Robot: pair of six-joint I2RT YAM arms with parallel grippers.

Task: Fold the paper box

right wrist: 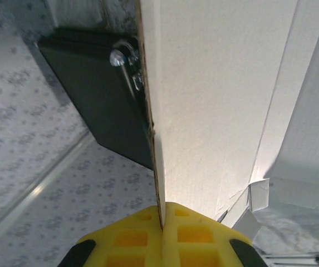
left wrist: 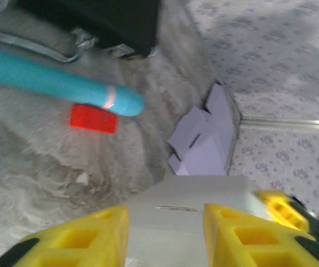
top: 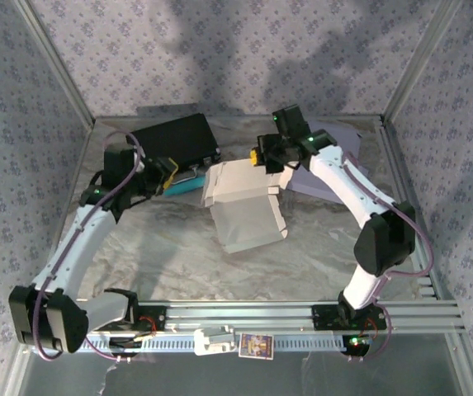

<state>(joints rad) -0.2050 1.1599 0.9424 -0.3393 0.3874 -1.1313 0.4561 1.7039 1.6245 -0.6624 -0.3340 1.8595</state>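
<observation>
The paper box [top: 244, 210] lies near the middle of the table [top: 137, 256], partly formed: a broad pale panel with short creased flaps along its sides and a raised wall at its far edge. The right gripper [top: 262, 157] has that far wall; in the right wrist view its jaws are pressed together on the bare edge of the sheet, which stands on end between them. The left gripper [top: 172, 171] sits just off the box's left side, beside a teal cylinder [left wrist: 59, 80] and a red block [left wrist: 94, 118], with a black case [top: 174, 140] behind it. Its jaws are apart and aimed at the nearest white panel. They do not seem to touch it, though the wrist view is blurred there.

The box is thin card, so it should be light and springy. It is stiff along a flat panel but ready to buckle or tear if pinched across a crease. The best hold is probably on a free flap edge close to its fold line, with a shallow bite, so the panel hinges rather than crumples. One pinch alone may let the whole box swing.
</observation>
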